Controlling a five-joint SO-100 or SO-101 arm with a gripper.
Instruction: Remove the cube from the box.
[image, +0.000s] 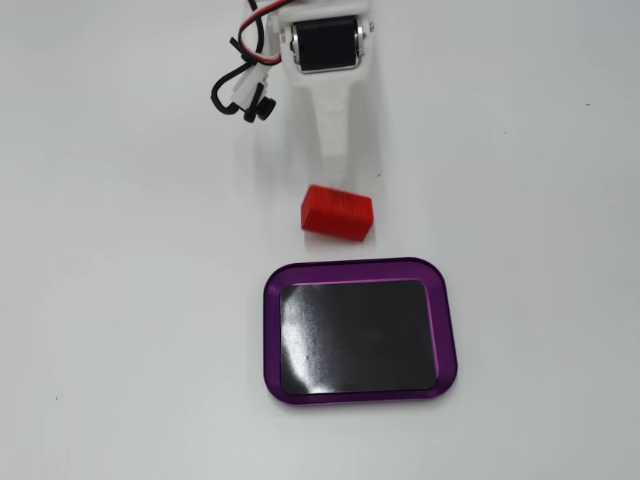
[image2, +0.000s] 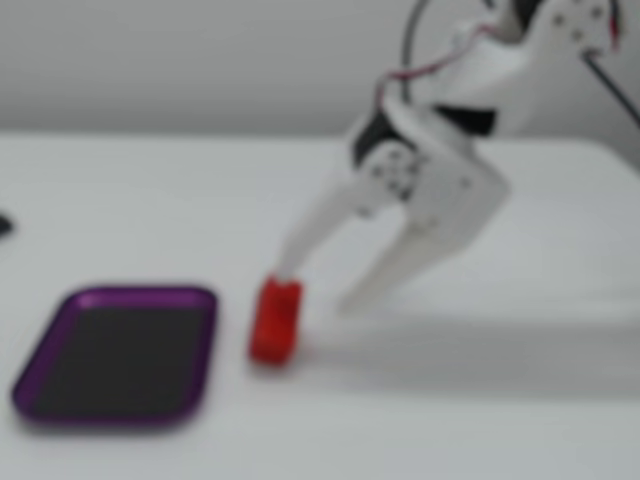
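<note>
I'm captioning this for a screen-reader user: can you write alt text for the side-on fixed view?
A small red ridged block sits on a white table just right of an empty purple-rimmed, black-bottomed tray. The white robot arm's open pincer has one fingertip at the block's top.

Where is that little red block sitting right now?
The small red ridged block lies on the white table, outside the purple-rimmed black tray, just above the tray's top edge in a fixed view, below the white tool, whose fingers stand apart.
</note>
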